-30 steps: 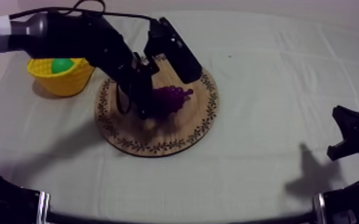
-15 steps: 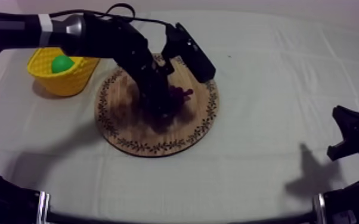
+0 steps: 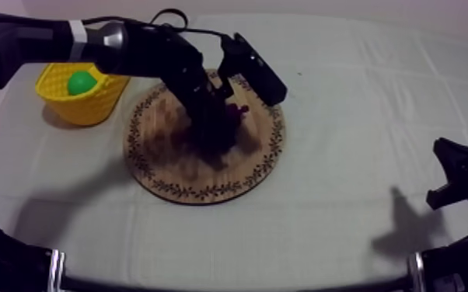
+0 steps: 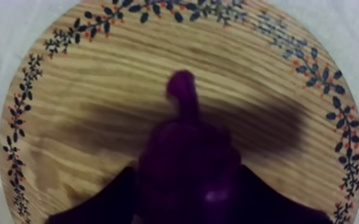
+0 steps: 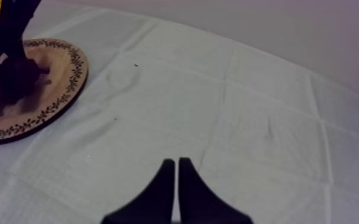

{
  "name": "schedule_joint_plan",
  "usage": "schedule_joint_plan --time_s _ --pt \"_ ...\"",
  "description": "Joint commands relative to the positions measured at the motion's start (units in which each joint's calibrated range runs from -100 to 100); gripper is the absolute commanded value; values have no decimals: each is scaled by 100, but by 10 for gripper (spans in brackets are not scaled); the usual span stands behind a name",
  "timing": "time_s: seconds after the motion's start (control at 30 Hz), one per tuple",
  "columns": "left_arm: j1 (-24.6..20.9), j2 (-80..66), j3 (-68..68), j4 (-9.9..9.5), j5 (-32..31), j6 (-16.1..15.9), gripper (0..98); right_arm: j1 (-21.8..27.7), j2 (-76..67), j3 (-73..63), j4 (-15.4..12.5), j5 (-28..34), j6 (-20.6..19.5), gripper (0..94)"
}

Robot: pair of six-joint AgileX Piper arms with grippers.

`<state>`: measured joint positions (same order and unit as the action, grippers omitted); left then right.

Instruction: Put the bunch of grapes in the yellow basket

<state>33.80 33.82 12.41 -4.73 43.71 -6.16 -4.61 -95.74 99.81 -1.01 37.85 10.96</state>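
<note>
Now, the basket (image 3: 88,109): yellow, near the table's (image 3: 346,116) far left corner, just beside the board (image 3: 175,171), which I judge keeps the carry short. A green fruit (image 3: 81,82) lies in it.
Left hand (image 3: 217,126): reaches in from the far left, down over the board. Its fingers (image 4: 107,199) are closing on both sides of the grapes (image 4: 185,146), to grip them from above so they can lift straight up.
Grapes: purple, between those fingers, about the board's middle and resting on it as far as I can tell. The stem points away from the hand.
Board: round, wooden, left of the table's middle.
Right hand (image 5: 176,173): fingers together on nothing, low by the table's right edge, well apart from the board. It is likely parked out of the way.
</note>
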Motion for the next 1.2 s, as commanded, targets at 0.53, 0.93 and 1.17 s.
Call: schedule_joint_plan --time_s 0.53,0.93,1.17 --pt "-70 -1632 697 -105 786 308 454 2 -1 -3 1 -3 0 4" --pt "-366 -3606 1783 -234 1984 698 452 2 -1 -3 1 -3 -3 4" --pt "-942 -4001 1706 -555 1957 737 444 2 -1 -3 1 -3 0 4"
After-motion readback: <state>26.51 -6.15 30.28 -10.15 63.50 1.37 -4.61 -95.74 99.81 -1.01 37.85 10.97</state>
